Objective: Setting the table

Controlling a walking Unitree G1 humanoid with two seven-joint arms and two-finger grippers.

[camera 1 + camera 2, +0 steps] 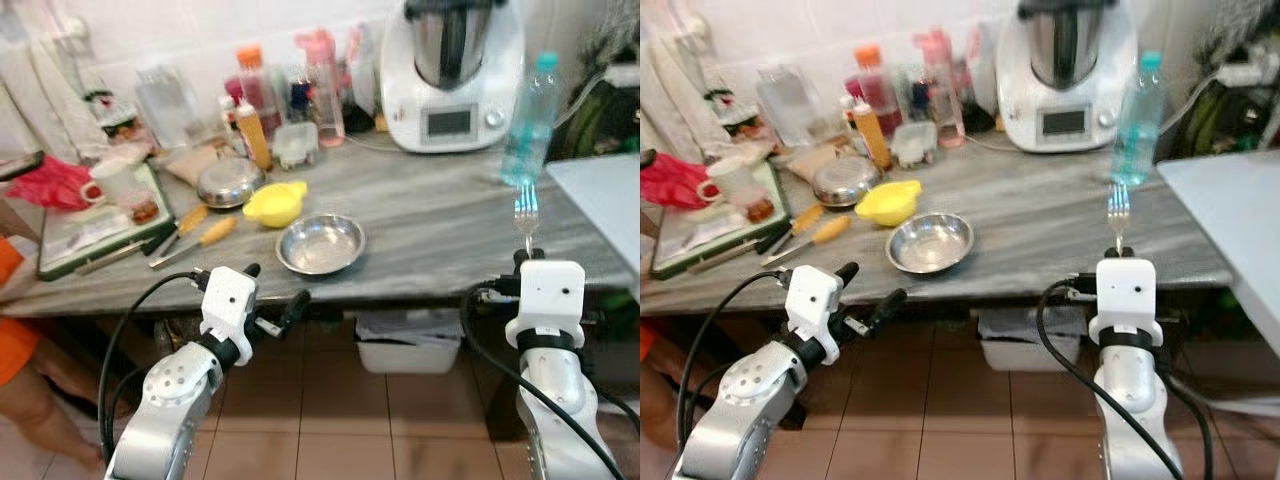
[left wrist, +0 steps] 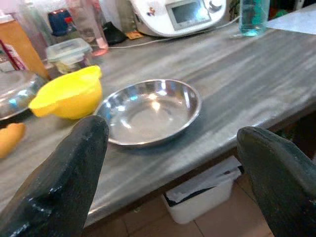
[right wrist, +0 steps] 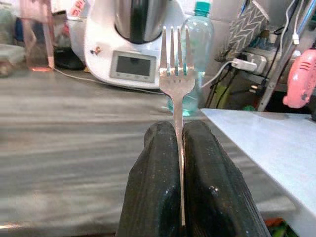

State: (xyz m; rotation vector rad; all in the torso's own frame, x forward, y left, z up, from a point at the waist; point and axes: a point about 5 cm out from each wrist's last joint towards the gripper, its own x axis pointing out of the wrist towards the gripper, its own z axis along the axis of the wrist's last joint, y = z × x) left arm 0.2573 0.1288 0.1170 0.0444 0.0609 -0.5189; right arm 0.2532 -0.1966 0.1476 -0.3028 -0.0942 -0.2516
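While the steel bowl (image 1: 321, 243) sits empty on the grey worktop (image 1: 440, 225) beside a yellow bowl (image 1: 274, 202), the right tool (image 3: 180, 148) pinches a fork (image 3: 175, 74) upright; the left tool (image 2: 170, 168) hangs spread before the worktop's edge.

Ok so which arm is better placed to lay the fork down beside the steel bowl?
The right. Its gripper is already shut on the fork, tines up, near the counter edge. The left gripper is open, nearer the steel bowl.
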